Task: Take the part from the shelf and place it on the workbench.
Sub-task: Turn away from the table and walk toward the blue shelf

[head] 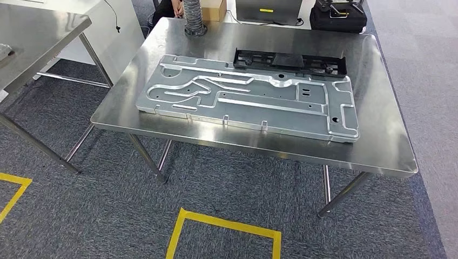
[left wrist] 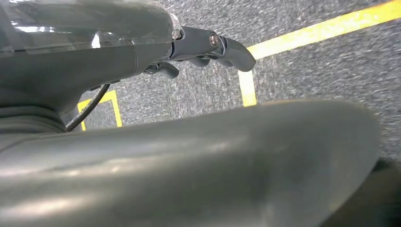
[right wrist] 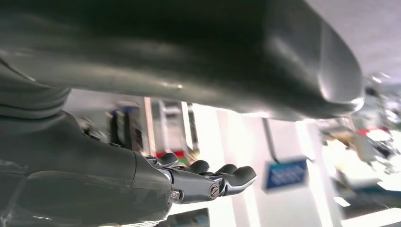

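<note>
In the head view a steel workbench (head: 378, 145) stands ahead of me. A large silver stamped metal panel (head: 248, 100) lies flat across its middle. Just behind it, touching its far edge, lies a long black plastic part (head: 289, 62). My left hand (left wrist: 208, 47) hangs over grey carpet, fingers stretched out and holding nothing. My right hand (right wrist: 208, 182) also has its fingers extended and apart, with nothing in them, against a blurred bright room.
A second steel table (head: 43, 27) stands at the far left. A ribbed grey hose (head: 193, 19), a cardboard box (head: 213, 8) and a black case (head: 337, 19) sit beyond the workbench. Yellow tape (head: 224, 224) marks a square on the carpet in front.
</note>
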{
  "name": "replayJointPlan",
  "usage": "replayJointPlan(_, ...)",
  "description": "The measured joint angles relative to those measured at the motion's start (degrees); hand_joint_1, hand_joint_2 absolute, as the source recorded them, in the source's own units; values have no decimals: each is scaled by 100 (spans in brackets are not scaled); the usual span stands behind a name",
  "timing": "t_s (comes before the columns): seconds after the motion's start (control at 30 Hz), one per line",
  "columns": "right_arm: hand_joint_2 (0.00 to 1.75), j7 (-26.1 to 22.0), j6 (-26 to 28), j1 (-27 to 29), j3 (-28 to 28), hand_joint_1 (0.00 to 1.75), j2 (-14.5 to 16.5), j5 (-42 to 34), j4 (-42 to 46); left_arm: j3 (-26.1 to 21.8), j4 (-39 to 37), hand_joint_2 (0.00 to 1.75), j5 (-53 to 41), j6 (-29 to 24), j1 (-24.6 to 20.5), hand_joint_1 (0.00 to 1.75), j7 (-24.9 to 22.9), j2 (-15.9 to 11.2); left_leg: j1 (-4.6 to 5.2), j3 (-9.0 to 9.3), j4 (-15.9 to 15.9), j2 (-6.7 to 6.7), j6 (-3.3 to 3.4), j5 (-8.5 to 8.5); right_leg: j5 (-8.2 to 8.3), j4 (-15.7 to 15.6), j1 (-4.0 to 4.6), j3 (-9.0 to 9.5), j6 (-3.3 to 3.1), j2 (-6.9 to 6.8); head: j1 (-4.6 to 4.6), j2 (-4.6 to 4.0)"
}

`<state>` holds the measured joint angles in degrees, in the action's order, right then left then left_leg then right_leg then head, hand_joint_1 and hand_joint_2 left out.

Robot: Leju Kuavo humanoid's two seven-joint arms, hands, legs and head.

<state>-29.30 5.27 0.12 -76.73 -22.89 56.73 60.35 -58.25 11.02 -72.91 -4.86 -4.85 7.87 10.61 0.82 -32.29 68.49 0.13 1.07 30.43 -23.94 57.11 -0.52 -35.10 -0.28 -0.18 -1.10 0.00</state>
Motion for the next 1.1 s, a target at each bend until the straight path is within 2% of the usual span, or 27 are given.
replayJointPlan(0.07,0,61,173,-61,-100,0,166,125,-361,0,7,0,-1,-3,-31,0,1,-22,61,675,-944,11,137,18,127,-4,33,-82,21,6,0,2)
replayJointPlan(0.1,0,87,273,-92,-137,0,234,172,-560,0,10,0,-6,-5,-45,0,2,-30,87,879,-1269,18,175,73,191,-21,29,-93,45,3,-2,2)
replayJointPlan(0.13,0,113,374,-124,-164,0,298,203,-760,0,13,0,-11,-5,-52,0,2,-34,105,964,-1447,27,193,103,256,-45,22,-95,76,-1,-3,3)
replayJointPlan(0.2,0,171,568,-191,-204,0,392,222,-1195,1,9,0,-25,-2,-52,0,3,-20,94,889,-1535,45,229,-45,346,-106,12,-112,135,6,-7,2)
replayJointPlan(0.23,0,216,660,-213,-226,0,447,214,-1421,1,7,0,-31,-1,-54,0,3,-15,78,828,-1578,57,260,-143,243,-57,12,-150,156,13,-6,2)
replayJointPlan(0.27,0,272,739,-233,-254,0,514,203,-1664,1,5,0,-41,1,-53,0,4,-10,57,748,-1620,73,287,-251,11,102,9,-210,181,20,-5,1)
replayJointPlan(0.3,0,340,799,-260,-284,0,587,190,-1902,0,4,0,-56,2,-54,0,5,-9,46,658,-1636,94,302,-344,-324,386,-15,-285,206,21,-3,1)
replayJointPlan(0.33,0,415,844,-292,-312,0,665,177,-2142,0,4,0,-71,4,-50,0,5,-9,43,552,-1635,117,308,-424,-643,747,-38,-353,240,22,-3,0)
replayJointPlan(0.37,0,492,862,-324,-330,0,751,166,-2369,1,4,0,-89,8,-48,0,4,-7,43,442,-1620,150,300,-499,-841,1117,-68,-399,280,20,-3,0)
replayJointPlan(0.4,0,558,869,-351,-342,0,824,151,-2570,2,4,0,-109,13,-48,0,3,-4,39,328,-1588,189,287,-563,-870,1396,-99,-398,321,18,-3,0)
replayJointPlan(0.43,0,609,869,-372,-355,0,906,134,-2764,5,4,0,-125,20,-50,0,-3,-1,30,202,-1532,233,267,-616,-749,1526,-132,-328,364,11,-3,0)
replayJointPlan(0.47,0,652,868,-389,-371,0,971,118,-2936,9,4,0,-140,25,-54,0,-14,3,14,66,-1452,280,241,-658,-554,1475,-165,-174,409,-8,-2,0)
replayJointPlan(0.5,0,684,867,-408,-388,0,1039,108,-3097,13,4,0,-153,33,-62,0,-28,4,-2,-74,-1348,325,208,-686,-400,1228,-199,78,457,-65,-3,0)
replayJointPlan(0.53,0,719,864,-436,-402,0,1116,108,-3253,15,8,0,-159,39,-77,0,-44,2,-11,-207,-1230,367,167,-699,-396,831,-210,392,503,-171,0,1)
replayJointPlan(0.6,0,793,839,-494,-411,0,1258,146,-3508,17,14,0,-151,45,-111,0,-53,-3,-16,-367,-1035,455,77,-698,-650,141,-179,843,439,-333,-3,2)
replayJointPlan(0.63,0,834,815,-510,-410,0,1320,181,-3610,16,18,0,-133,42,-128,0,-40,-5,-20,-388,-989,506,34,-704,-772,-23,-147,921,368,-352,-4,2)
replayJointPlan(0.67,0,870,791,-506,-409,0,1376,218,-3703,16,17,0,-113,34,-138,0,-19,-4,-31,-382,-974,562,-4,-719,-792,-48,-130,908,274,-314,-8,2)
replayJointPlan(0.7,0,898,771,-487,-408,0,1430,255,-3789,15,17,0,-96,22,-145,0,3,-8,-51,-378,-961,576,-46,-725,-759,-42,-130,880,214,-280,-7,2)
replayJointPlan(0.73,0,923,756,-470,-407,0,1465,281,-3861,15,17,0,-84,8,-145,0,20,-14,-72,-395,-903,520,-92,-651,-710,-39,-128,849,163,-240,-8,1)
replayJointPlan(0.8,0,968,742,-474,-407,0,1523,312,-3986,15,17,0,-80,-16,-129,0,34,-27,-99,-521,-498,284,-171,-235,-596,-42,-128,744,85,-150,-9,0)
replayJointPlan(0.87,0,1021,730,-515,-404,0,1571,327,-4105,15,17,0,-86,-30,-117,0,25,-34,-101,-717,213,107,-193,270,-484,-35,-112,595,54,-21,-10,0)
replayJointPlan(0.9,0,1047,725,-526,-401,0,1591,334,-4160,15,17,0,-92,-33,-115,0,16,-37,-101,-756,474,72,-185,386,-432,-30,-102,523,50,52,-10,0)
replayJointPlan(0.93,0,1072,722,-528,-396,0,1606,341,-4209,15,17,0,-98,-35,-116,0,4,-38,-100,-704,546,52,-166,383,-386,-25,-92,461,53,125,-10,1)
replayJointPlan(0.97,0,1091,719,-525,-390,0,1614,349,-4248,15,17,0,-105,-36,-117,0,-6,-38,-99,-543,392,30,-136,282,-346,-21,-83,410,60,198,-10,1)
replayJointPlan(1.0,0,1104,714,-524,-383,0,1621,360,-4283,15,17,0,-112,-36,-122,0,-13,-38,-96,-285,39,-22,-92,132,-312,-18,-76,370,70,271,-10,1)
replayJointPlan(1.07,0,1114,696,-531,-364,0,1638,389,-4345,15,17,0,-121,-36,-141,0,-22,-43,-87,243,-781,-249,-3,-77,-248,-18,-69,313,106,402,-10,1)
replayJointPlan(1.1,0,1112,684,-535,-353,0,1648,404,-4370,15,17,0,-123,-36,-149,0,-24,-46,-80,397,-1044,-341,21,-121,-216,-21,-71,295,137,461,-9,1)
